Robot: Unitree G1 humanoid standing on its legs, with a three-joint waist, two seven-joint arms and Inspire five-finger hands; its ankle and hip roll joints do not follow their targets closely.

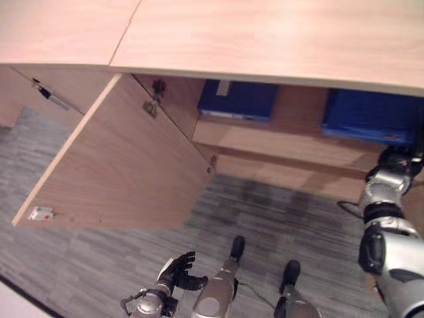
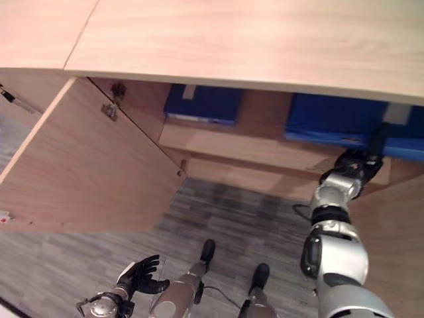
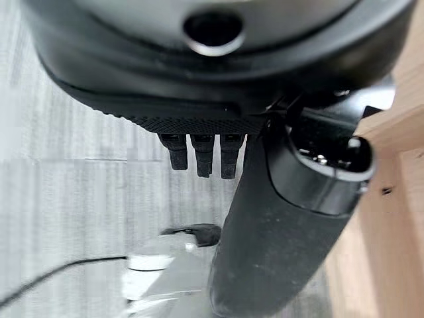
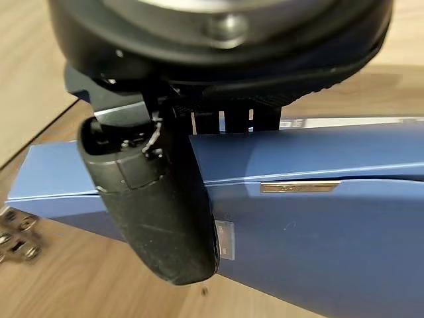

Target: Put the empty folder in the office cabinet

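At the cabinet shelf (image 2: 265,149), the blue folder (image 2: 331,122) was held in my right hand (image 2: 358,165), whose thumb lay across the top while the fingers reached underneath, clamping it. I judged that grip was there to slide it deeper inside, since its front edge sat close to the shelf's lip. Beyond my hand, further along the shelf, a second blue folder (image 1: 238,99) lay well apart. The cabinet door (image 1: 126,165) swung wide to my left, keeping the opening clear. My left hand (image 1: 179,271) hung low over the carpet (image 1: 298,218), fingers loosely spread, holding nothing. The countertop (image 1: 265,33) hid the folder's rear.
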